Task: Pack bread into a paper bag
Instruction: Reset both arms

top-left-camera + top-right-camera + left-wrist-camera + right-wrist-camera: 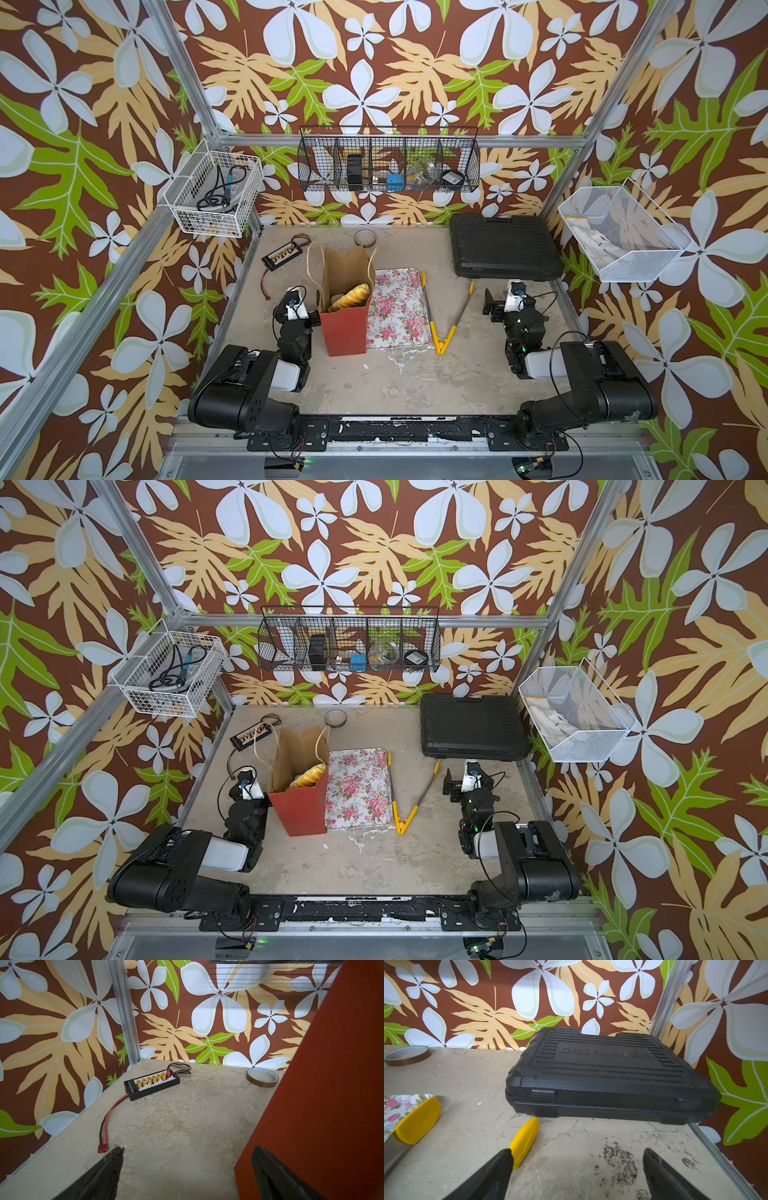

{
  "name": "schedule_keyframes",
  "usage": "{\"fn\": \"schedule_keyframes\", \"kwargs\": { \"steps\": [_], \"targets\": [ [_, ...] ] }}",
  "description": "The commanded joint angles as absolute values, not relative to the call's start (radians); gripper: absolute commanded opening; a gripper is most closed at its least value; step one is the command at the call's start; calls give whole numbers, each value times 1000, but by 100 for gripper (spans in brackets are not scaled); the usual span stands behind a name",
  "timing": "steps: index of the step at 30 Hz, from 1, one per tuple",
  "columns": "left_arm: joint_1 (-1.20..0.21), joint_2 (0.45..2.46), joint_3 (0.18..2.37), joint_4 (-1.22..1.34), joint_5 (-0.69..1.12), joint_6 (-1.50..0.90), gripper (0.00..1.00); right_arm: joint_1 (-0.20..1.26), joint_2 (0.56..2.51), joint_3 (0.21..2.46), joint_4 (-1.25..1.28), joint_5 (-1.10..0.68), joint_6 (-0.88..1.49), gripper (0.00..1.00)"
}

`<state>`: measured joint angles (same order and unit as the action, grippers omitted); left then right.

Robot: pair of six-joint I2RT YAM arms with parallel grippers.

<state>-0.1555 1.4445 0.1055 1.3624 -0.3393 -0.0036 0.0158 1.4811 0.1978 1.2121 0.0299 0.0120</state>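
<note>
**Q:** so where was the bread (351,296)?

**A:** down in the paper bag (347,332), which stood upright with its mouth open. The ridged loaf (309,776) leaned on a slant, top end toward the floral tray (398,309) just beside the bag. Yellow-handled tongs (440,332) lay in an open V past the tray.

**Q:** and the grippers?

**A:** both spread wide, nothing in them. The left gripper (189,1150) sat right by the bag's red face, and the right gripper (578,1152) was near a tong tip, facing the black tool case (608,1080).

bag: tall brown kraft paper bag with red front (347,332) | upright, mouth open, left of centre | bread: glossy golden-yellow ridged bread (353,296) | inside bag, leaning
</note>
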Motion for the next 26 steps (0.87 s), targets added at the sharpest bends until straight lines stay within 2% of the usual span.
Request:
{"fn": "schedule_keyframes", "kwargs": {
  "steps": [1,26],
  "targets": [
    [-152,1446,112,1369,-334,-9,100,17,1479,203,1212,4,15,100],
    [-138,1444,124,1342,-300,-14,100,16,1480,204,1210,2,15,100]
  ]
}}
